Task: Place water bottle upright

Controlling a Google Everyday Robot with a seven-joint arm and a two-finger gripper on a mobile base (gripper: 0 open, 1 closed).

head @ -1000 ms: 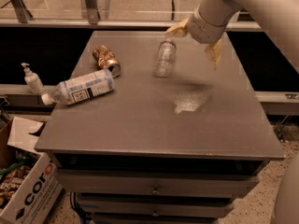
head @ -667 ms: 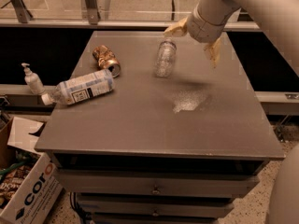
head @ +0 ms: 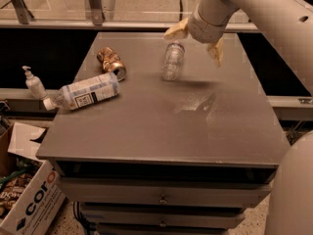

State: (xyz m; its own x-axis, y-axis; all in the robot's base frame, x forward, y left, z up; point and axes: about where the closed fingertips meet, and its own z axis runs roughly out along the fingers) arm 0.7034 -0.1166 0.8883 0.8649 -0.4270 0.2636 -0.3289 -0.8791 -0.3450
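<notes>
The water bottle (head: 172, 61) is a small clear ribbed bottle. It lies on its side at the far middle of the grey table (head: 146, 126), its length pointing away from the camera. My gripper (head: 195, 40) hangs just above and behind it, slightly to its right. The two cream fingers (head: 215, 50) are spread wide and hold nothing. The left finger is close over the bottle's far end. The right finger stands apart to the bottle's right. I cannot tell whether any finger touches the bottle.
A larger bottle with a white-blue label (head: 85, 94) lies on its side at the table's left. A crushed gold can (head: 111, 62) lies behind it. A pump dispenser (head: 34, 84) stands on a ledge left of the table. A cardboard box (head: 24, 199) sits on the floor at lower left.
</notes>
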